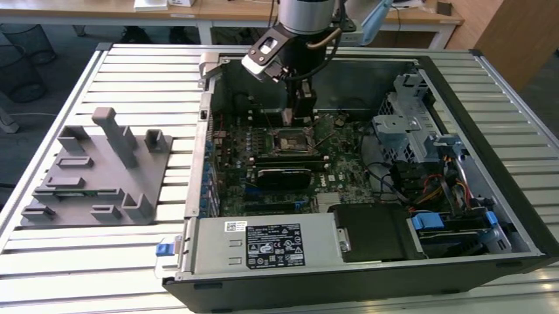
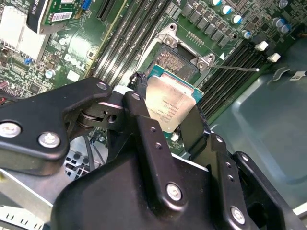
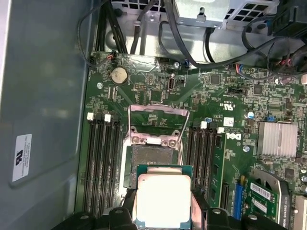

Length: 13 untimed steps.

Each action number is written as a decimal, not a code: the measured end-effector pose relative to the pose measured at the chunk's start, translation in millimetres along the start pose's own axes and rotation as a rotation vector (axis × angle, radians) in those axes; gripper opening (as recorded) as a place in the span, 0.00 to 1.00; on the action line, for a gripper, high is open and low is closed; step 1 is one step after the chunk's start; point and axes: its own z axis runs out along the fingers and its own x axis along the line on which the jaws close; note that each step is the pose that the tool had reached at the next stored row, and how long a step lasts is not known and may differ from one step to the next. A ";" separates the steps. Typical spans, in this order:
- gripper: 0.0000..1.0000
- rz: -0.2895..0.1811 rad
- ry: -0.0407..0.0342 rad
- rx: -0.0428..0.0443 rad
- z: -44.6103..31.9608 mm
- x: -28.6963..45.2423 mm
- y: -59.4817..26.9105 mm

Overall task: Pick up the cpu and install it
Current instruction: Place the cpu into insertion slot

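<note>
The fingers [image 2: 144, 124] pinch the cpu [image 3: 160, 199] by two opposite edges, holding it just above the open socket [image 3: 151, 160] on the motherboard [image 3: 216, 96] inside the case [image 1: 489, 131] on the table [image 1: 131, 72].

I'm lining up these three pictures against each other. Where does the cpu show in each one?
Exterior view: cpu, apparently the thin pale sliver at the tip of the hand, above the socket.
Second wrist view: cpu, silvery top towards the camera, clamped in the hand, partly overlapping the socket.
First wrist view: cpu, clamped in the hand, next to the socket.
Shared landmark: the open, empty socket.
</note>
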 end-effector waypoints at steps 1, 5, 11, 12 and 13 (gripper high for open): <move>0.53 0.001 0.0000 0.0000 1.3 0.0 0.0; 0.53 0.003 0.0001 0.0001 8.0 0.3 -0.1; 0.53 0.030 -0.0003 0.0009 18.4 0.7 -0.2; 0.53 0.032 -0.0002 0.0010 19.5 0.7 -0.2; 0.53 0.032 -0.0001 0.0010 20.3 0.8 -0.2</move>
